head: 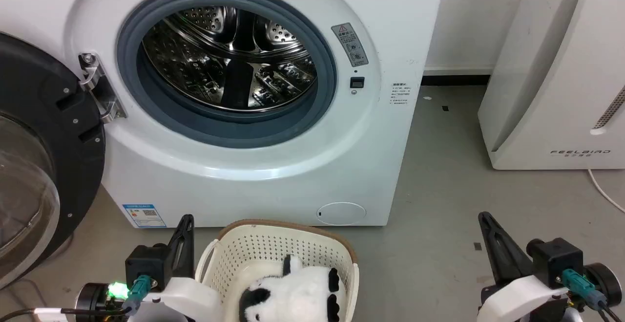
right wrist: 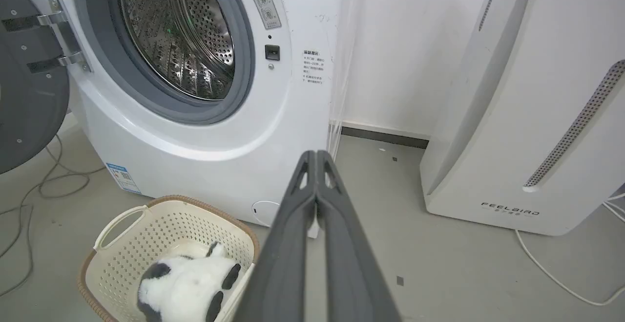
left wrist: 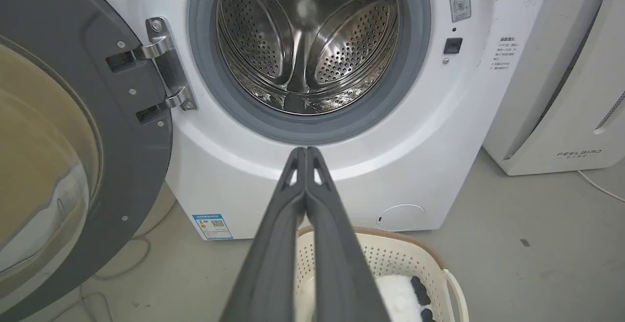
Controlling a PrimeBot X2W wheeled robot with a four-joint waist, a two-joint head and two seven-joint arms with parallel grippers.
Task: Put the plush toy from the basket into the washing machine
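**Plush panda toy** (head: 293, 295) lies inside the cream perforated basket (head: 273, 251), on the side nearer the robot, and nothing touches it. The basket stands on the grey floor (head: 439, 190) just in front of the washing machine (head: 244, 180), below its porthole. The black-rimmed glass door (head: 44, 165) is swung wide to the left, and the steel drum (head: 229, 63) appears to hold no load. The left gripper (left wrist: 305, 152) sits just beside the basket's left side, fingers pressed together and holding nothing. The right gripper (right wrist: 316, 155) is well apart to the right, likewise closed and empty.

**Progress:** the door is open and the toy is not yet grasped. Remaining steps are to spread the fingers, grasp, lift, carry into the drum and release.
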